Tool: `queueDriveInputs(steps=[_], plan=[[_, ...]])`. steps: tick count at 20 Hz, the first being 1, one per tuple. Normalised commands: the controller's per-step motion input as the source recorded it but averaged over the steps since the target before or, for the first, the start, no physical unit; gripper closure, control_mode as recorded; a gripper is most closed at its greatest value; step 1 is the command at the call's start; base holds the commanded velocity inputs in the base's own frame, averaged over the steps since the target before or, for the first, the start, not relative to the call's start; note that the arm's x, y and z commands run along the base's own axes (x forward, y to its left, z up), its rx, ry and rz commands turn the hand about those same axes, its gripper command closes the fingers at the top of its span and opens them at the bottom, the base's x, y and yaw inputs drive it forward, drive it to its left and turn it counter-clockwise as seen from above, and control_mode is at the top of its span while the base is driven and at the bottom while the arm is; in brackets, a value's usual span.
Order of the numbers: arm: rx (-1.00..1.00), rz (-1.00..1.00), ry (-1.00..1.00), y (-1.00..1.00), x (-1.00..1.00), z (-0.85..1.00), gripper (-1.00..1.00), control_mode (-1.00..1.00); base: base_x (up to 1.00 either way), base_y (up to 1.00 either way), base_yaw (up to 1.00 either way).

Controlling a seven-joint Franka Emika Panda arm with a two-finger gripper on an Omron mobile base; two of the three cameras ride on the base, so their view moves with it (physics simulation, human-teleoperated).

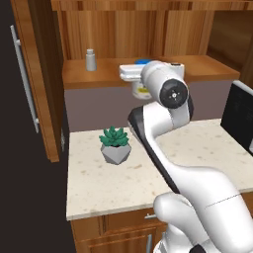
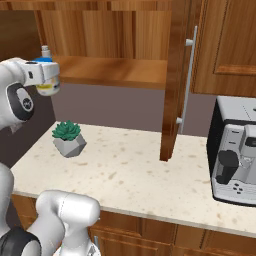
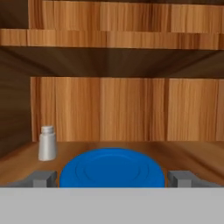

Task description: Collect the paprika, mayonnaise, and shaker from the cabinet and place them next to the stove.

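1. My gripper (image 3: 112, 178) stands wide apart, one fingertip (image 3: 43, 178) either side of the mayonnaise (image 3: 112, 168) lid; jar held.
2. Mayonnaise is held up just in front of the cabinet (image 3: 131, 109) shelf.
3. Shaker (image 3: 47, 143) at ten o'clock from it.

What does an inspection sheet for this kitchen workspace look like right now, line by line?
Surface: speckled beige stone counter, bare in the middle.
Job's things: squat white jar with blue lid is held in the gripper and small pale grey shaker stands on the shelf of the open brown wooden cabinet; the shaker is apart, to the jar's left in the hand view.
Clutter: green succulent in a grey faceted pot.
Grippers: white arm's gripper holding the jar up, fingers on either side of the jar's lid, closed on it.
Cables: nothing seen.
Surroundings: silver coffee machine at the counter's right; cabinet door's silver bar handle.
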Motion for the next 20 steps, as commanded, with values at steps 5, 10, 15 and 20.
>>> queueDriveInputs(steps=[5,10,15,20], plan=[[0.00,-0.04,0.00,0.00,-0.84,0.00,1.00,-1.00,0.00,0.00,0.00],[0.00,-0.03,0.00,-0.06,-0.85,0.00,1.00,-1.00,0.00,0.00,0.00],[0.00,-0.01,0.01,-0.24,-0.89,0.00,1.00,-1.00,0.00,0.00,0.00],[0.01,0.00,0.02,-0.52,-0.59,0.00,1.00,-1.00,0.00,0.00,0.00]])
